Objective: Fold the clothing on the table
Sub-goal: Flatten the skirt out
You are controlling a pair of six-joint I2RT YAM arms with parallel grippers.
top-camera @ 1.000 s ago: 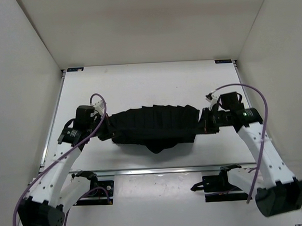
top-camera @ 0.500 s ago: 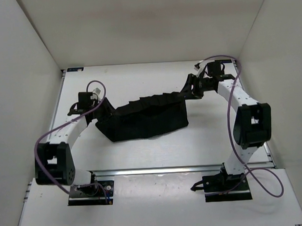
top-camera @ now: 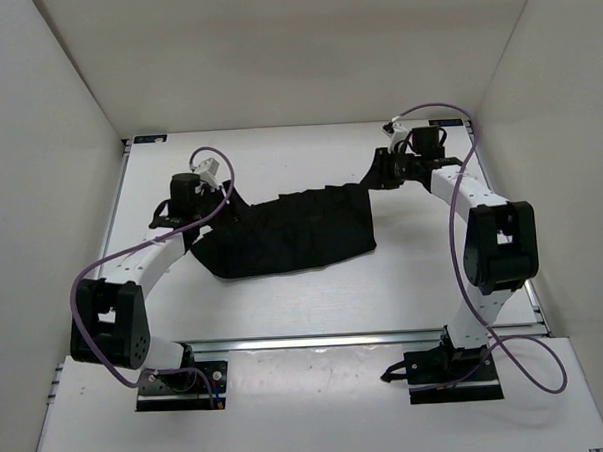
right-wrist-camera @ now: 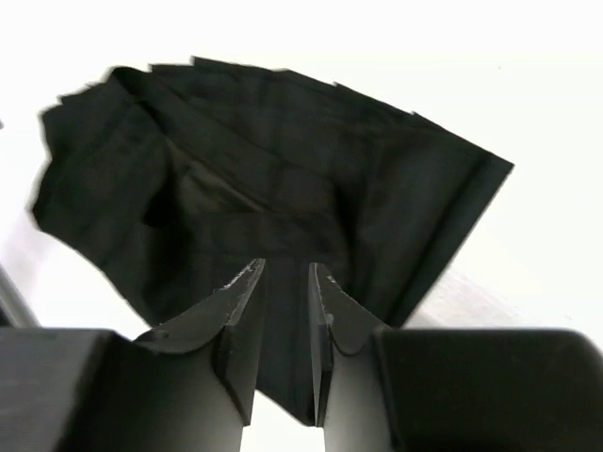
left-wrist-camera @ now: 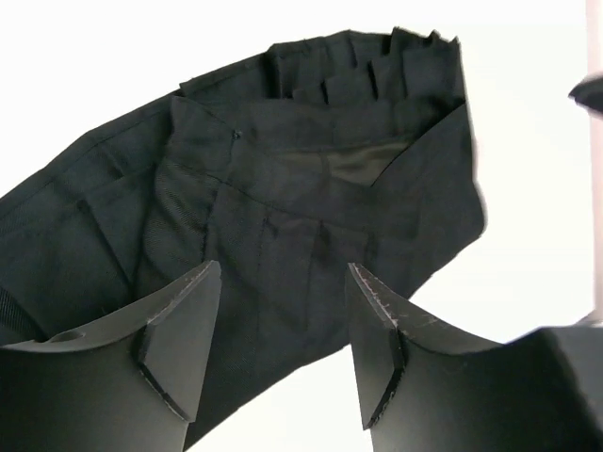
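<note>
Flanking the clothing at mid-frame, likely to flatten its fold, left gripper gapes empty; right gripper stands nearly closed at its upper-right corner, hold unclear.

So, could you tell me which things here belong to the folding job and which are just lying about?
Job: black pleated skirt, white table, left fingers, right fingers.
Just there: purple cables, metal rail, blue corner marks.

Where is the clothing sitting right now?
In the top view, the clothing lies on the table, slightly left of centre, between the left gripper at its left end and the right gripper at its far right corner.
</note>
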